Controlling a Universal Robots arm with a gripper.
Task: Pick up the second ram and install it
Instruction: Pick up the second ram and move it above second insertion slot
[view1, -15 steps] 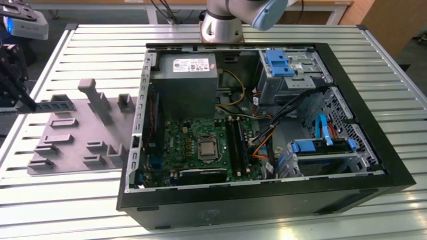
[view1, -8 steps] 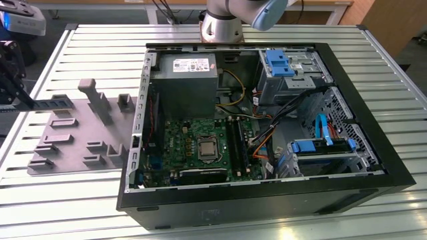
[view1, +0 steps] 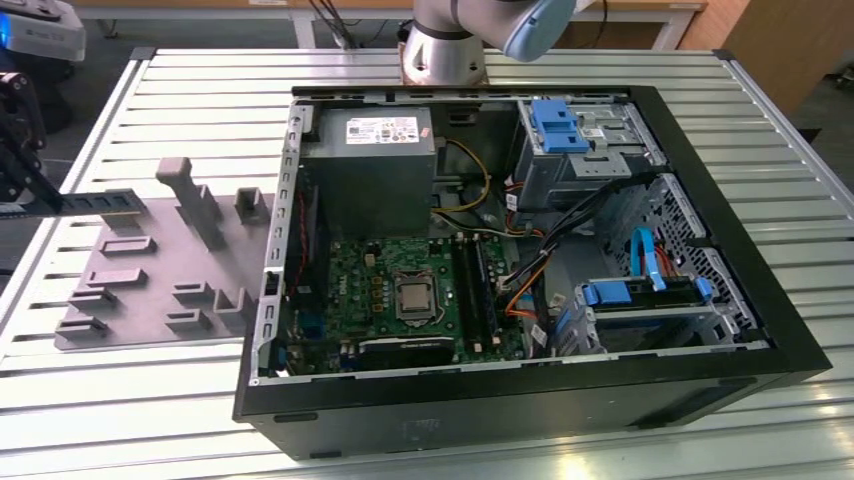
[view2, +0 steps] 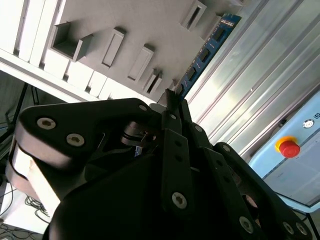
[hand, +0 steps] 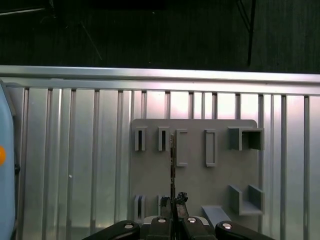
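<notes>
Gripper (hand: 176, 198) fingers are clamped around the middle of the second ram (view2: 205, 52), and the stick projects straight out from the jaws, edge-on in the first wrist view. The ram is held over the grey fixture plate (view1: 150, 225) at the exterior view's left, above its slotted blocks; contact with the plate cannot be told. Farther off on the slatted metal table (view1: 187, 90), the open computer case (view1: 534, 405) lies with its motherboard (view1: 380, 290) and black slots (view1: 475, 285) exposed, well apart from the ram.
</notes>
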